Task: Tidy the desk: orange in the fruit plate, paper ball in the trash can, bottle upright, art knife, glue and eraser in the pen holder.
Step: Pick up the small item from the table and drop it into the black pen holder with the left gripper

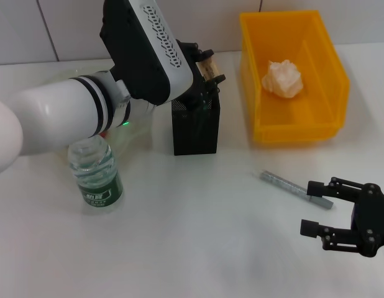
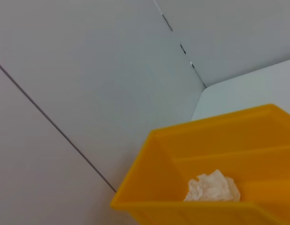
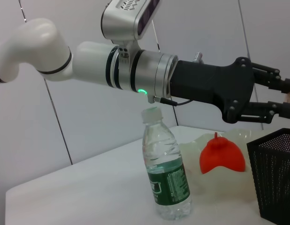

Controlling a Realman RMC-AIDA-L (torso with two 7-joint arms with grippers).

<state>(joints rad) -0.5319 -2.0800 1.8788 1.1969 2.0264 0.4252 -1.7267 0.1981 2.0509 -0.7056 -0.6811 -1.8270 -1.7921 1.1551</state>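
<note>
Left gripper (image 1: pixel 210 68): upper centre, pinching eraser (image 1: pixel 209 62) above pen holder (image 1: pixel 196 129) | right gripper (image 1: pixel 317 208): lower right, spread wide, holding nothing | bottle (image 1: pixel 97 175): upright, left | paper ball (image 1: pixel 283 79): inside trash can (image 1: pixel 254 93)

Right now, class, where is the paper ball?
In the head view, the paper ball lies inside the yellow bin, on the robot's right, beyond the black mesh cup.

Paper ball (image 1: pixel 283 79) in trash can (image 1: pixel 254 68); pen holder (image 1: pixel 196 129) left.
</note>
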